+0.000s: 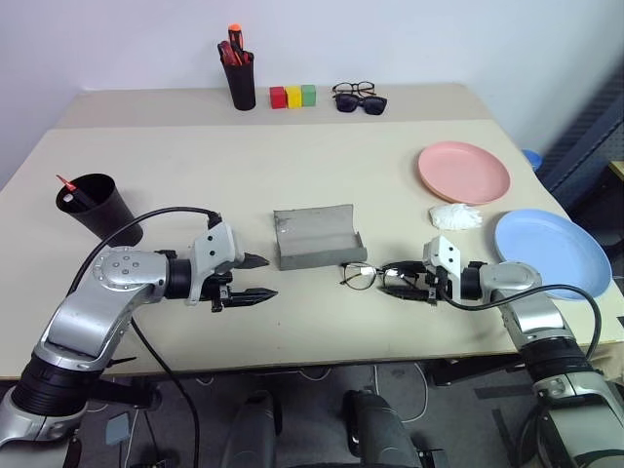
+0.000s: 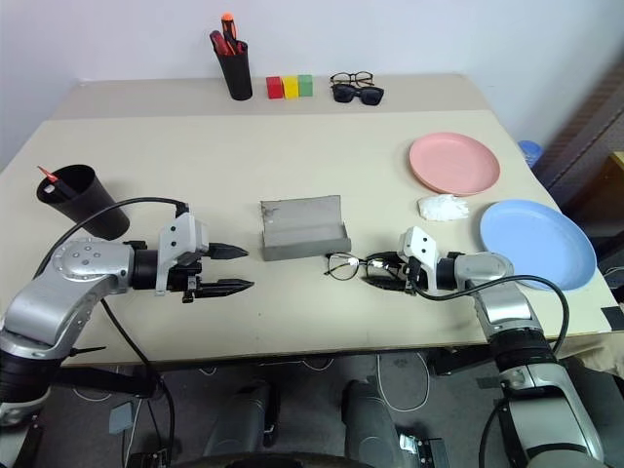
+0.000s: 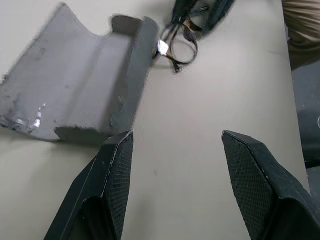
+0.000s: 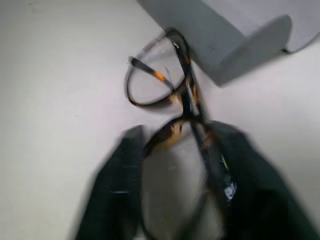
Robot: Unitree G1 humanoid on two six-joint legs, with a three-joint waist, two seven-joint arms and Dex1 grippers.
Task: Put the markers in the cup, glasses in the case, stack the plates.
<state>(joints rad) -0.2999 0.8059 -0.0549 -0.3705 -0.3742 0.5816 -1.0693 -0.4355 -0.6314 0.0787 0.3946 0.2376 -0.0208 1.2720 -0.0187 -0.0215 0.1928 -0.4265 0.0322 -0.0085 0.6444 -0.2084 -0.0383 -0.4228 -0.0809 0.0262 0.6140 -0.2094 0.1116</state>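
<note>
We're on the glasses step: right gripper jaws closing around the glasses, lower centre of frame, just beside the open case. Left gripper jaws open, empty. Next: lift them into the case.

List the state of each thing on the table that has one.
case: open, empty
glasses: on the table beside the case, right claw closing around one lens
cup: upright, red marker inside
pink plate, blue plate: apart, unstacked
left claw: open, empty
</note>
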